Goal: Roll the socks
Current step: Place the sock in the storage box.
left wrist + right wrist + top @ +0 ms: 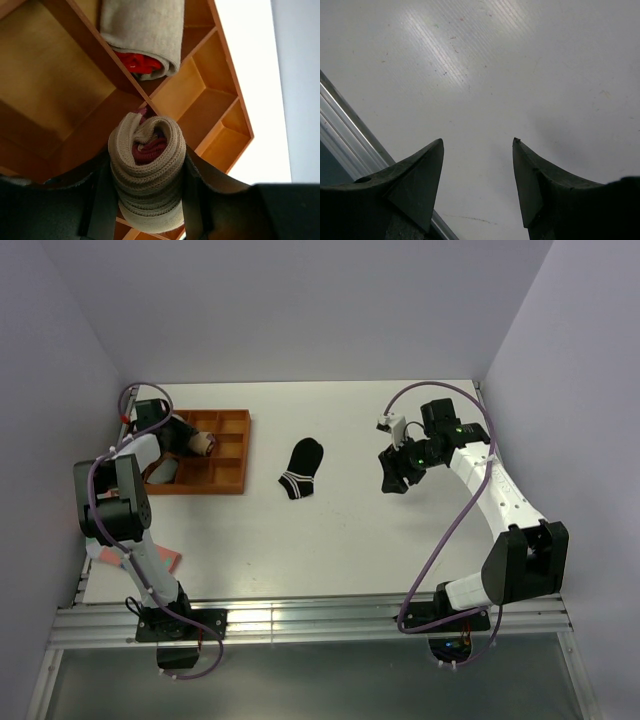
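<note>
My left gripper (147, 195) is shut on the rolled tan sock (146, 172), whose maroon inside shows at its open end. It holds the roll over the orange wooden tray (210, 95); in the top view the roll (203, 443) is above an upper-middle compartment of the tray (236, 452). The black sock with a white-striped cuff (302, 468) lies flat on the table between the arms. My right gripper (391, 478) is open and empty over bare table, well right of the black sock; its wrist view (477, 145) shows only the table and the metal rail at its edge.
Another rolled light bundle with red inside (145, 35) lies in a tray compartment beyond the held roll; a rolled bundle (163, 471) also shows in the tray's left side. A pink item (165, 558) lies by the left arm. A metal rail (350, 125) runs at the table edge.
</note>
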Motion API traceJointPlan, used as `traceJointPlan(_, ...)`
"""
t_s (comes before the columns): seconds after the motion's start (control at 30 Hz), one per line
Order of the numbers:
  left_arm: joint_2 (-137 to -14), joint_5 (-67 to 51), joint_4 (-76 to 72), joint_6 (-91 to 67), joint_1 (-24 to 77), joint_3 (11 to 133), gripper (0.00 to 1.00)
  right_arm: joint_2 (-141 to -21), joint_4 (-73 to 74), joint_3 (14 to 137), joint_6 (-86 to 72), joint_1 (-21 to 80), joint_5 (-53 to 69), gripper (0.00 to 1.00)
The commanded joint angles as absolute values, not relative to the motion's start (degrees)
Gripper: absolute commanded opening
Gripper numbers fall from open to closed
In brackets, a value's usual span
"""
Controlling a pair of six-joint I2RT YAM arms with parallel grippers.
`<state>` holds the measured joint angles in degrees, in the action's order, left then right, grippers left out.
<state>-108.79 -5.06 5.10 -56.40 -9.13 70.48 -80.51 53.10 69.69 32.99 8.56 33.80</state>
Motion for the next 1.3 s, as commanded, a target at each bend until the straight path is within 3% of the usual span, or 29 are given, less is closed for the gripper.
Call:
traceJointPlan(0.0, -110.74, 2.36, 13.08, -53.79, -9.49, 74.52, 0.0, -80.59, 51.24, 69.08, 33.93, 8.09, 34.1, 0.65)
traceJointPlan(0.73, -122.08, 16.61, 26.63, -54.4, -2.99, 85.69, 0.0, -81.21, 51.15, 68.03, 35.07, 8.09, 33.93, 0.65)
traceJointPlan(1.27, -121.46, 9.23, 26.01, -50.28, -2.46, 80.33, 0.0, -80.86, 50.45, 66.1, 35.77, 8.09, 32.87, 0.65)
